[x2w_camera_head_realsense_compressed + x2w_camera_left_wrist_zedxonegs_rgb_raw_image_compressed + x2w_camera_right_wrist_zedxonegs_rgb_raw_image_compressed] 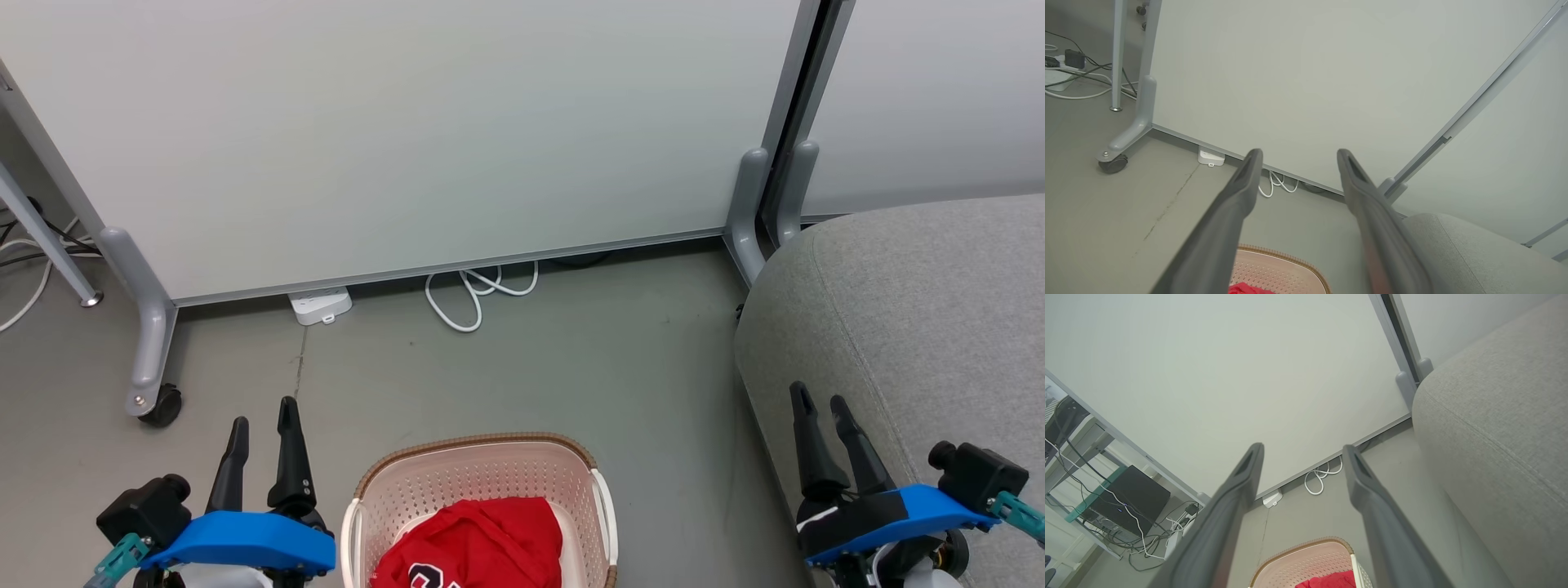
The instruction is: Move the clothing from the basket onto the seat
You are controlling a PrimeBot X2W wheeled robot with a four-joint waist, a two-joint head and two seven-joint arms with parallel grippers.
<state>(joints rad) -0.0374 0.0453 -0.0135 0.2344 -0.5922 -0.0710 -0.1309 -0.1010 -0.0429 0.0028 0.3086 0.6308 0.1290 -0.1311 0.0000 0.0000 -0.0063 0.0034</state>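
**Both claws wide and empty; clothing in basket**

Our left claw stands wide, fingers well apart, nothing between them, poised above the floor just left of the basket. Our right claw is equally wide and empty, at the near edge of the seat. Between the two, the basket sits on the floor. The clothing lies bunched inside it: red fabric, with navy-and-white lettering at the lower edge. The grey seat stands to the basket's right, apart from it. Farther out we note a pale partition panel, a white power strip at its foot, and a looped white cable beside that.
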